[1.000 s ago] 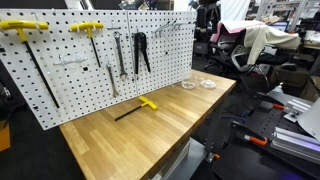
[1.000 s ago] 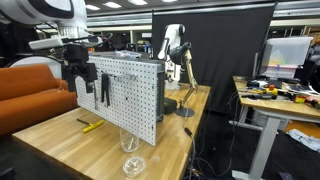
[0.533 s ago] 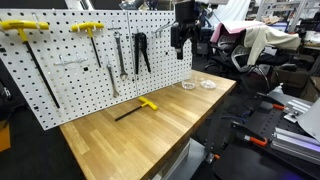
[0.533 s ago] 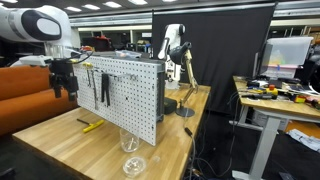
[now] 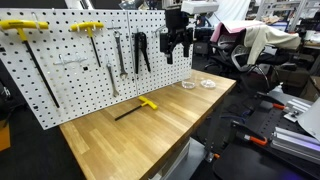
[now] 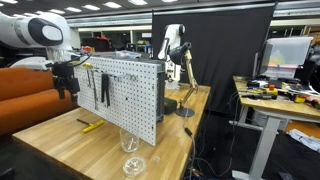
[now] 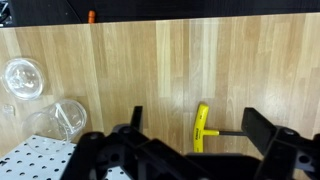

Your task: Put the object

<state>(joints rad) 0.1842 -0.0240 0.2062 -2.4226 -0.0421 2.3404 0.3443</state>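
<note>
A yellow T-handle tool (image 5: 148,103) with a black shaft lies flat on the wooden table in front of the pegboard. It also shows in an exterior view (image 6: 90,126) and in the wrist view (image 7: 201,127). My gripper (image 5: 175,45) hangs high above the table, close to the front of the pegboard (image 5: 90,60). It is also seen in an exterior view (image 6: 67,85). In the wrist view the gripper (image 7: 196,122) is open and empty, and the yellow handle lies far below, between the two fingers.
Tools hang on the pegboard: yellow T-handles (image 5: 88,28), pliers (image 5: 141,50), wrenches. A clear cup and a shallow clear dish stand at the table's far end, also in the wrist view (image 7: 22,77). Beyond the table are an orange sofa (image 6: 30,85) and a black curtain (image 6: 215,50).
My gripper has come down and moved sideways along the front of the pegboard, toward the hanging pliers. The yellow tool has not moved.
</note>
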